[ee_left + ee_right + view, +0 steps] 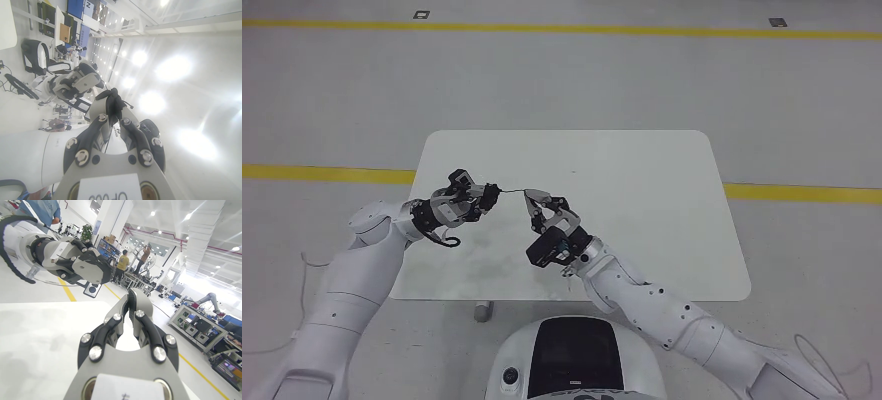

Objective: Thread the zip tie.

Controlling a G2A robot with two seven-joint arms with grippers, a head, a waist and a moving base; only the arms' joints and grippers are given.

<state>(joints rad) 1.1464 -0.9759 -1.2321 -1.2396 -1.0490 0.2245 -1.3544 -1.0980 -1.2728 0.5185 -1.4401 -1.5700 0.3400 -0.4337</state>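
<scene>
The zip tie (510, 190) is a thin black strand stretched in the air between my two grippers, above the left part of the white table (652, 210). My left gripper (488, 195) is shut on one end. In the left wrist view its fingertips (114, 93) pinch the black strap, and a short piece with a small head (130, 106) sticks out past them. My right gripper (531, 197) is shut on the other end. In the right wrist view its ribbed pads (130, 291) press together, and the strand (118, 283) runs from them toward the left gripper (88, 266).
The table's bare white top spreads to the right of and behind both grippers. Its left edge (422, 190) passes under the left arm, near the wrist. A black cable loop (447, 240) hangs off the left wrist. Grey floor with yellow lines (322, 172) surrounds the table.
</scene>
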